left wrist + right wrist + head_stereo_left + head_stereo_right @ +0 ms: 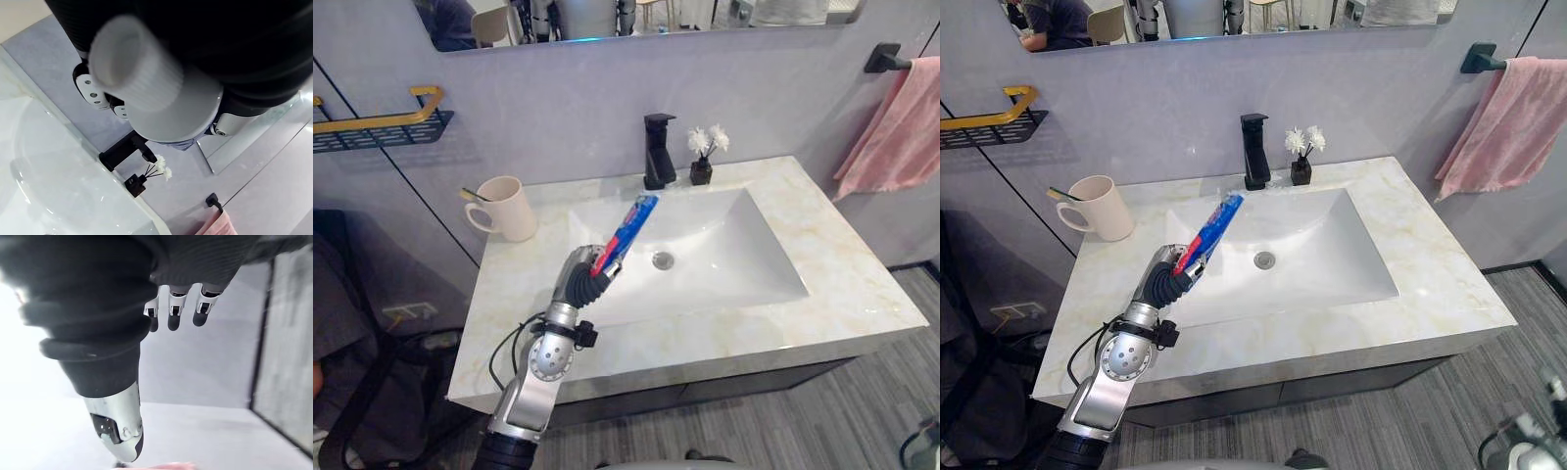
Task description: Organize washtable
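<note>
Where the L hand (583,278) hangs over the sink's (734,257) left slope, its fingers are curled round the toothpaste tube (629,228). The tube is flat and glossy, blue w/ red and white bands, slanting up toward the faucet (657,151). Its white ribbed cap (131,62) shows in the left wrist view, round, on a wide smooth shoulder. R hand (175,308) has relaxed fingers, nothing in it. The counter (847,269) is pale cream marble w/ faint veins; the basin is a white rectangle. A matte cream mug (509,209) stands at the back left corner, apart from the tube. The faucet is black and square-edged.
</note>
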Controlling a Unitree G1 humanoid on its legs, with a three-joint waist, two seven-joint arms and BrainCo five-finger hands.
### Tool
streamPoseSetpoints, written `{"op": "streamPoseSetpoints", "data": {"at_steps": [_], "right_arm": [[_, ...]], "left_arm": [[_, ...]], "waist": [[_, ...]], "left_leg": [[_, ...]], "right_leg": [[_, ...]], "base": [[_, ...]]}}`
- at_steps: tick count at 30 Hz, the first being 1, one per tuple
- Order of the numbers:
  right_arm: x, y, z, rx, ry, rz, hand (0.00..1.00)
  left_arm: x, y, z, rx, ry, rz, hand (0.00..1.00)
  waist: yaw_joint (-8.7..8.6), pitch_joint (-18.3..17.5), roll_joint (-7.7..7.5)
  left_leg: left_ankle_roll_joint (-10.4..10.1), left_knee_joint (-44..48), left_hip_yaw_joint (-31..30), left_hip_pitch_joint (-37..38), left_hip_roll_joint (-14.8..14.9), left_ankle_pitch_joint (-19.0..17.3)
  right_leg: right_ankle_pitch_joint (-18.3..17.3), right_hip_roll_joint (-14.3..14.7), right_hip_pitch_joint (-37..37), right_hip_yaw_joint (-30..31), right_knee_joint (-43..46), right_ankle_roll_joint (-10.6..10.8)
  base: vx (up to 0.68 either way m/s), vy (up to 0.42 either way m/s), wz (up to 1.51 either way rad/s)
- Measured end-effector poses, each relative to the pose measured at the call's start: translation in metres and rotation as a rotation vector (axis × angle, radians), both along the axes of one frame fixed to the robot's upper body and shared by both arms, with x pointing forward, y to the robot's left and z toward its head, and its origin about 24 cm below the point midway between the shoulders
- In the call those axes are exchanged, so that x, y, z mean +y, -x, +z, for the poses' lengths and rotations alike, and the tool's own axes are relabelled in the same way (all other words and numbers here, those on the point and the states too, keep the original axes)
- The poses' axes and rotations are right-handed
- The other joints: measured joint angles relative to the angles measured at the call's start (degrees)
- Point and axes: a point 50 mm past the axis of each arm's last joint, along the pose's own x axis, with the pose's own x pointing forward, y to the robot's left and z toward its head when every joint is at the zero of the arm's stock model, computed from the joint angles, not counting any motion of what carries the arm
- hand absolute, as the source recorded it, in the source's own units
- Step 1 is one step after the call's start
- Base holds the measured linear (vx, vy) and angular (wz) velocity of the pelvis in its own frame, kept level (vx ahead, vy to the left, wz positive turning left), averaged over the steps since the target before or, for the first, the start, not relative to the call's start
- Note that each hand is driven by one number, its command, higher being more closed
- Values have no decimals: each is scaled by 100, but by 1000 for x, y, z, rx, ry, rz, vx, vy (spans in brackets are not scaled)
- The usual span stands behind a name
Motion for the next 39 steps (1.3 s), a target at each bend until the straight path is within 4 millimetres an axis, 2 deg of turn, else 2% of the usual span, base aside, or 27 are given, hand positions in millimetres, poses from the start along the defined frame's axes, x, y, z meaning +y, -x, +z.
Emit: {"op": "streamPoseSetpoints", "data": {"at_steps": [2,3,7,8,10,11,12,14,15,17,22,28,31,34,39], "right_arm": [[10,-30,36,-150,111,118,0],[14,-39,48,-218,138,183,0],[57,-79,120,-549,331,565,0],[65,-84,129,-585,354,625,0],[104,-103,153,-699,408,860,0],[116,-109,155,-715,407,929,0],[139,-120,158,-734,396,1056,0],[173,-132,156,-731,360,1244,0],[181,-135,154,-725,346,1285,0],[212,-142,144,-708,266,1415,0],[264,-158,117,-606,89,1598,0],[294,-169,104,-542,-17,1640,0],[300,-171,101,-525,-41,1606,0],[307,-175,90,-481,-90,1590,0],[319,-175,84,-465,-129,1582,0]], "left_arm": [[1,0,2,-7,12,3,100],[2,0,2,-6,21,3,100],[2,2,11,-36,69,-5,100],[2,2,14,-48,82,-12,100],[-3,5,23,-93,105,-43,100],[-6,5,24,-96,115,-55,100],[-11,6,24,-97,131,-81,100],[-20,8,24,-94,151,-114,100],[-22,9,24,-94,156,-120,100],[-29,10,23,-92,169,-139,100],[-42,13,25,-108,193,-172,100],[-52,13,31,-144,239,-175,100],[-55,14,32,-155,270,-159,100],[-58,15,32,-158,279,-157,100],[-59,15,28,-160,271,-128,100]], "waist": [[13,-5,-16],[15,-5,-17],[71,-9,-19],[88,-9,-19],[159,-15,-22],[175,-15,-22],[200,-18,-21],[335,-20,-25],[352,-22,-27],[374,-22,-27],[481,-24,-26],[502,-37,-33],[497,-57,-46],[500,-79,-73],[496,-93,-93]], "left_leg": [[13,27,-3,-9,-8,-10],[19,49,-10,-23,-10,-19],[24,156,-126,-135,-27,-42],[24,166,-142,-147,-31,-42],[28,200,-218,-220,-62,-39],[28,212,-239,-227,-63,-38],[29,225,-260,-228,-68,-38],[33,232,-286,-252,-83,-35],[37,237,-301,-264,-86,-32],[64,245,-413,-299,-94,-12],[112,233,-509,-335,-154,38],[161,-54,-598,-271,-217,257],[177,-235,-673,-254,-274,394],[180,-247,-689,-249,-279,408],[185,-247,-695,-250,-283,413]], "right_leg": [[0,-8,-1,1,12,0],[0,-12,-4,-4,15,1],[-4,-29,-9,-110,22,6],[-4,-30,-10,-125,26,6],[-4,-35,-13,-204,55,6],[-4,-37,-11,-234,70,7],[-4,-41,-3,-254,84,7],[-4,-56,-4,-279,90,7],[-4,-61,-3,-298,90,7],[-4,-78,7,-422,98,7],[-5,-131,14,-537,125,7],[-15,-198,-24,-647,162,23],[-34,-225,-102,-714,189,51],[-33,-237,-99,-724,189,53],[-31,-243,-95,-732,181,55]], "base": [[-19,-5,-2],[-25,-11,6],[-15,-20,14],[-5,-23,12],[4,-20,16],[-3,-17,16],[-18,-14,11],[-18,-9,8],[-18,-10,14],[-31,-23,23],[-22,-8,11],[-47,-5,10],[-59,-6,13],[-19,1,3],[0,0,0]]}}
